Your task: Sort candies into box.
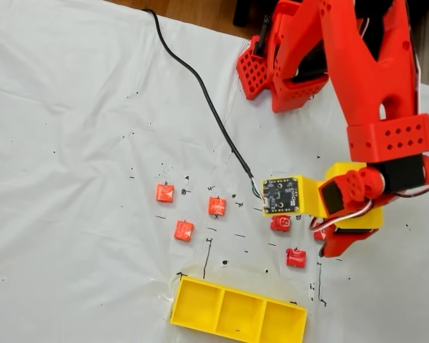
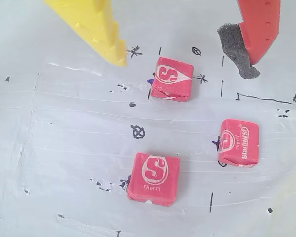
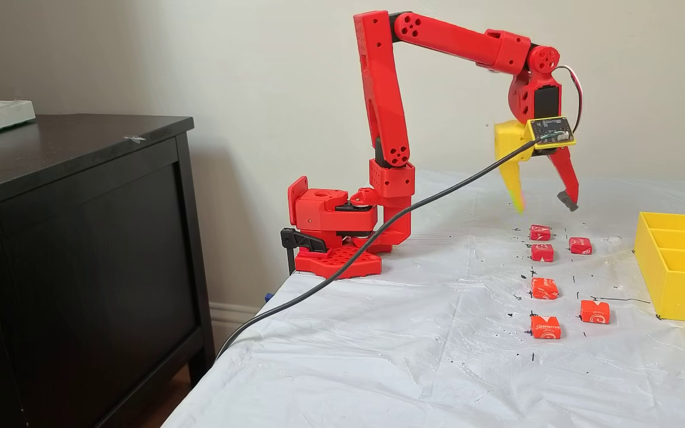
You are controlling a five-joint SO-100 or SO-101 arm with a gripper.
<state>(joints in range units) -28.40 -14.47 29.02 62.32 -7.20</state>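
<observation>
Candies [image 3: 544,288] lie loose on the white sheet [image 3: 378,345], six red-orange squares set in two short rows beside small ink marks, which suggests each piece was laid on a marked station for repeatable picking. In a fixed view from the side all six sit left of the box [image 3: 678,270], well apart from it; none rests in a compartment, so sorting is judged not yet begun. The box, a yellow three-cell tray, stands at the near edge of the sheet in a fixed view from above [image 1: 237,312], all cells bare. The gripper [image 3: 547,205] hangs above the far end of the rows, clear of the sheet, its yellow and red fingers spread apart and holding nothing. In the wrist view the yellow finger [image 2: 96,29] and the red finger [image 2: 259,27] straddle the uppermost candy [image 2: 171,79], with two more pieces lower in frame. That spread and alignment reads as preparation for a descent onto this piece. The black cable [image 3: 378,235] trails from the wrist camera across the sheet, away from the candies.
</observation>
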